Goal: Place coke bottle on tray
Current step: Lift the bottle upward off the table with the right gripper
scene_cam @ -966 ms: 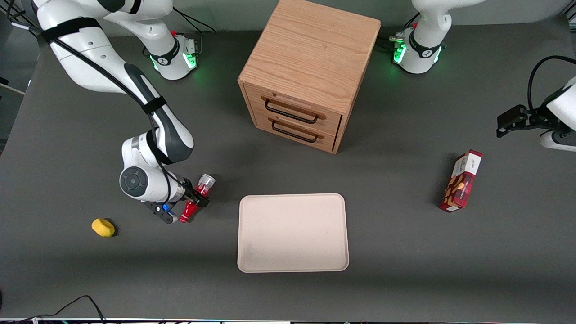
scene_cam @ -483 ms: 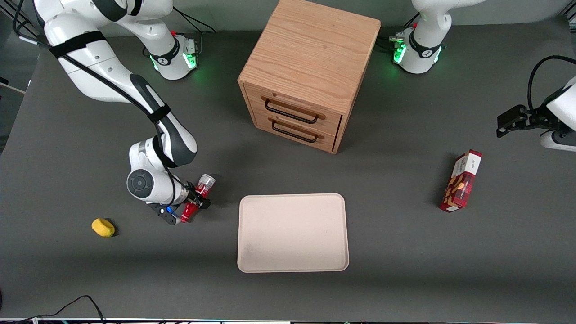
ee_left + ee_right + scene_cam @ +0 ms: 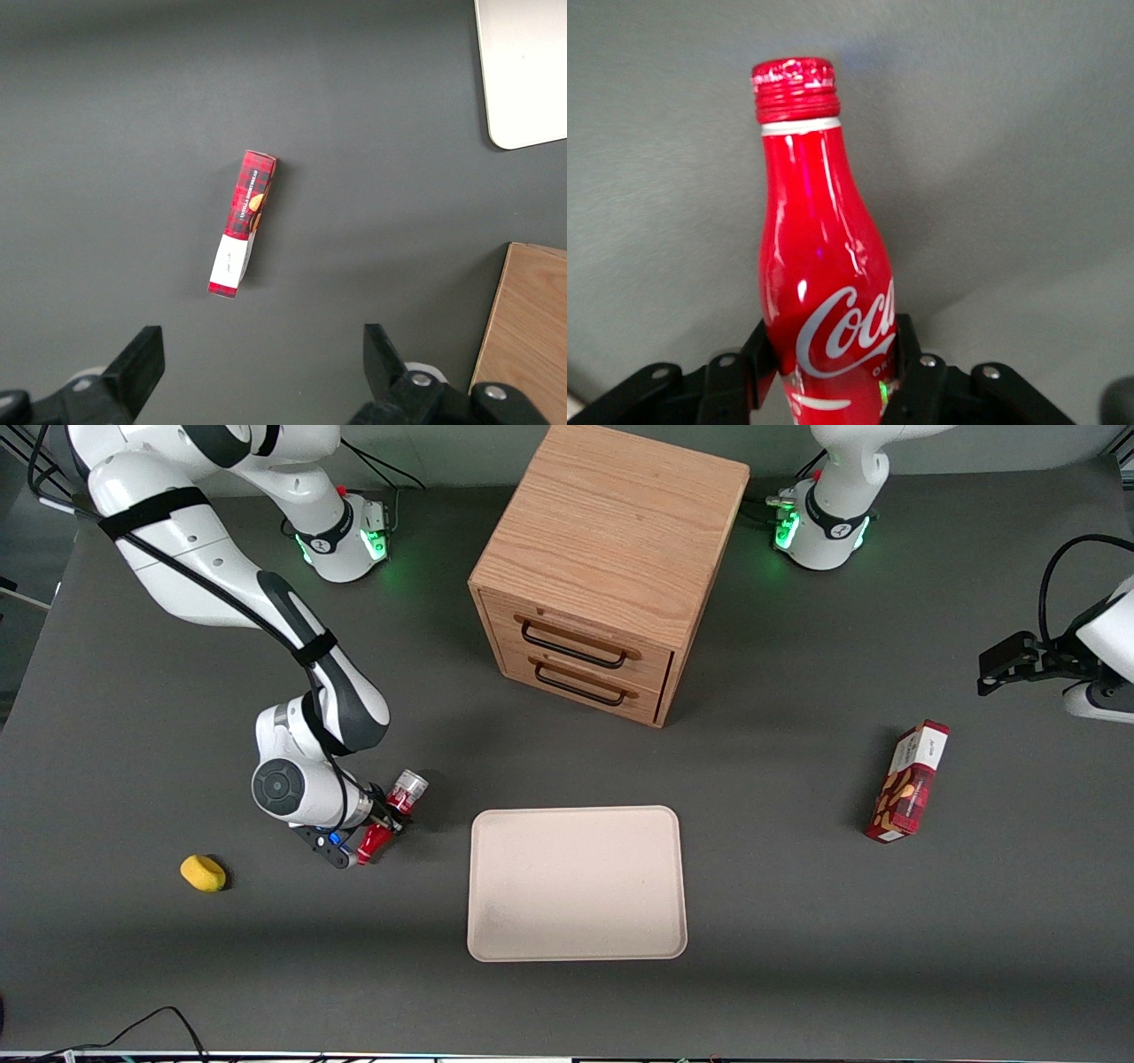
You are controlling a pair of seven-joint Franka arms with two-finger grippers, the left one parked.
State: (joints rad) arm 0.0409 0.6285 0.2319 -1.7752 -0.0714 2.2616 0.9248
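The dark grey desk (image 3: 797, 957) carries everything and runs out of the front view at its edges. A wooden cabinet (image 3: 611, 558) with 2 drawers stands at mid-desk, farther from the front camera than the tray; its top corner is cut off by the frame, and the left wrist view catches only 1 corner of it. The cream tray (image 3: 577, 883) lies flat and bare, its rim fully in sight, with open desk on all 4 sides. The working right arm (image 3: 221, 576) reaches down toward its own end of the desk, its upper part cut off. A red snack box (image 3: 907, 782) lies toward the parked arm's end, well apart from the tray. A small yellow object (image 3: 203, 873) sits toward the working arm's end; what it is cannot be made out.

The tool (image 3: 386, 821) is clamped on the coke bottle (image 3: 392, 815), which lies tilted near the tray's corner, outside its rim, with a strip of bare desk between them. Whether it touches the desk cannot be told. In the right wrist view the 2 fingers (image 3: 766, 354) press the bottle's sides at the logo; its base is hidden, the cap and neck plain.
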